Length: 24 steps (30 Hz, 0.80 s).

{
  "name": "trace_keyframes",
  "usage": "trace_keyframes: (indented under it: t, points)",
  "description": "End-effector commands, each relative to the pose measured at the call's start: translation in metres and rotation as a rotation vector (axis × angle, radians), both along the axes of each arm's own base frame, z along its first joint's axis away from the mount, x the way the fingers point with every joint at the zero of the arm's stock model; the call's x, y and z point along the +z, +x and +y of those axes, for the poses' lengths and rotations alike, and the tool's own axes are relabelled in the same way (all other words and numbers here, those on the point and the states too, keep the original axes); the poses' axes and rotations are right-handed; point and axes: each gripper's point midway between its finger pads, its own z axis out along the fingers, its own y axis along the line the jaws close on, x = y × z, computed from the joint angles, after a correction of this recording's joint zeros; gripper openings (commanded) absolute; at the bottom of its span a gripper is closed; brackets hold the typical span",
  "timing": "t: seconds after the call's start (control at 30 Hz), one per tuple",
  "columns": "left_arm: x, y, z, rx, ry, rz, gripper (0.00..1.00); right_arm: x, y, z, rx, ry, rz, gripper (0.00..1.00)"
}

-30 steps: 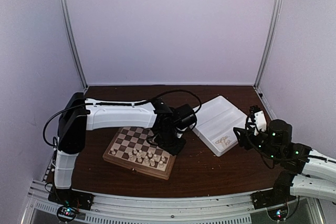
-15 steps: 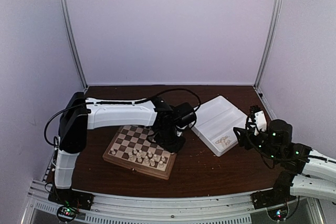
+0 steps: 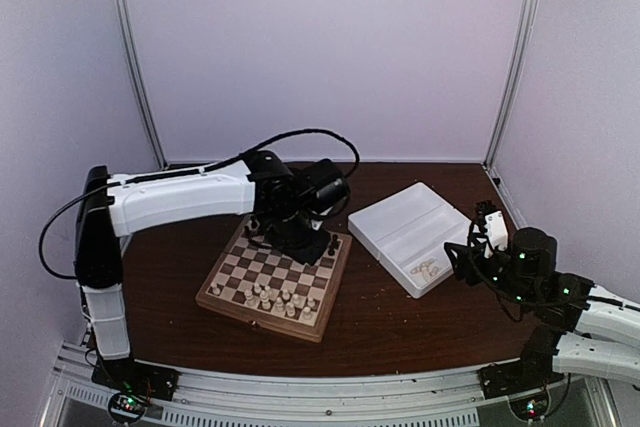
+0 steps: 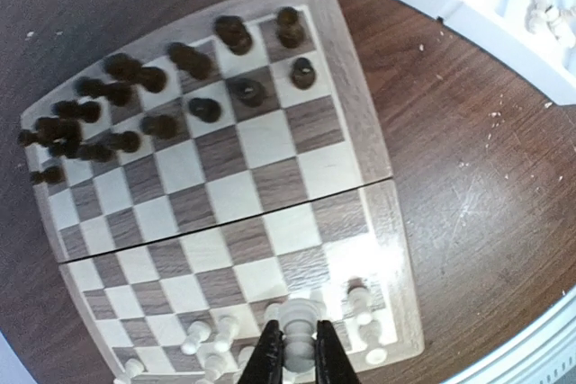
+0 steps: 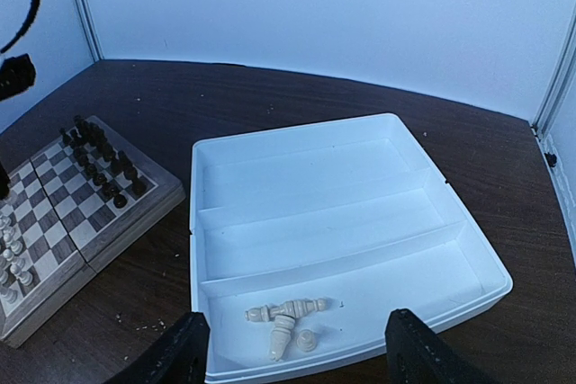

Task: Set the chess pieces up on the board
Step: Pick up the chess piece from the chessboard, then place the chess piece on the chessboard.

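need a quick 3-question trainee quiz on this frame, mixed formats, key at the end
1. True or false: the left gripper is shut on a cream chess piece.
2. Multiple choice: in the right wrist view, which compartment of the white tray holds the loose cream pieces? A) farthest from the camera B) middle C) nearest the camera
3. Fill in: the right gripper hangs at the tray's near edge with its jaws ____ (open or shut).

Key: 1 true; 2 C; 3 open.
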Motion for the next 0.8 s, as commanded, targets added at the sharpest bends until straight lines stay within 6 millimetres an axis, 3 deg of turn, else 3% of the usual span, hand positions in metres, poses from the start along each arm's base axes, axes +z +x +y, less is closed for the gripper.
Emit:
trace_keyframes:
  t: [0.0, 0.2, 0.33, 0.5, 0.77]
  points:
    - [0.037, 0.008, 0.051, 0.081, -0.003, -0.066, 0.06, -0.002, 0.002, -0.004, -0.024, 0.003, -0.010, 0.71]
    - [0.027, 0.008, 0.108, 0.174, 0.020, -0.040, 0.06, -0.002, 0.002, -0.004, -0.022, 0.004, -0.009, 0.71]
    - [0.011, 0.006, 0.130, 0.212, 0.008, -0.002, 0.06, -0.002, 0.002, -0.004, -0.020, 0.004, -0.009, 0.71]
    - [-0.007, 0.004, 0.144, 0.242, 0.019, 0.025, 0.05, -0.002, 0.002, -0.004, -0.021, 0.004, -0.009, 0.71]
    - [-0.030, 0.001, 0.148, 0.256, 0.018, 0.057, 0.03, -0.002, 0.002, -0.004, -0.020, 0.005, -0.009, 0.71]
